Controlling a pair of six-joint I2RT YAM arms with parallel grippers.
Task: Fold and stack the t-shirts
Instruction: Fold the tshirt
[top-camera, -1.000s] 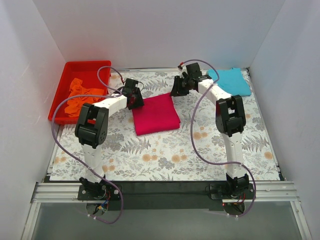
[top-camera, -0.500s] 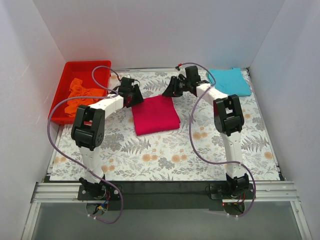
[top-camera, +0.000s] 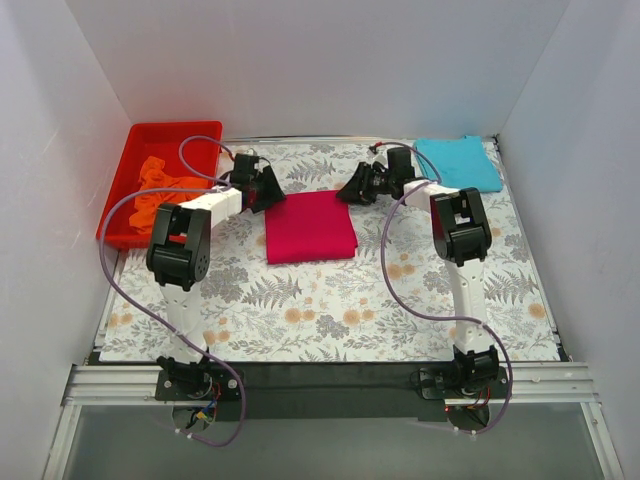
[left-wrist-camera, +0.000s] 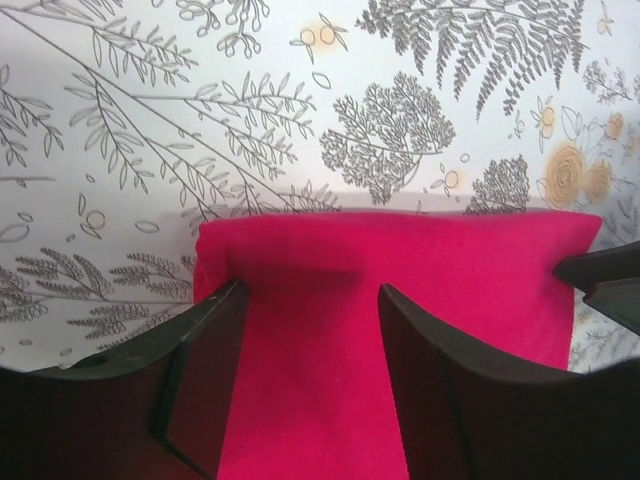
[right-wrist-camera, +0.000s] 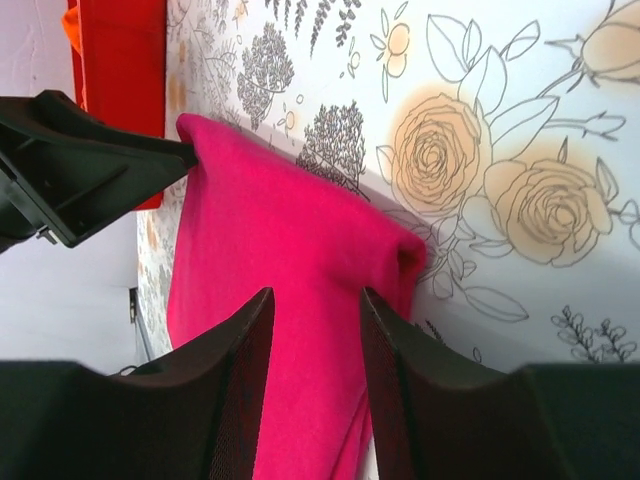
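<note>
The crimson-pink t-shirt lies folded into a rectangle mid-table. My left gripper is at its far left corner, open, with the fingers spread over the cloth in the left wrist view. My right gripper is at its far right corner, open, with the fingers spread over the cloth near a small fold at that corner. The turquoise blue t-shirt lies folded at the far right. The orange t-shirt lies crumpled in the red bin.
The table has a fern-and-rose patterned cover. White walls close in the left, back and right sides. The red bin stands at the far left corner. The left gripper's black body shows in the right wrist view, close to the shirt's other corner.
Both wrists have settled at the pink shirt's far corners. The right gripper turned near the corner. The shirt now lies squarer.
</note>
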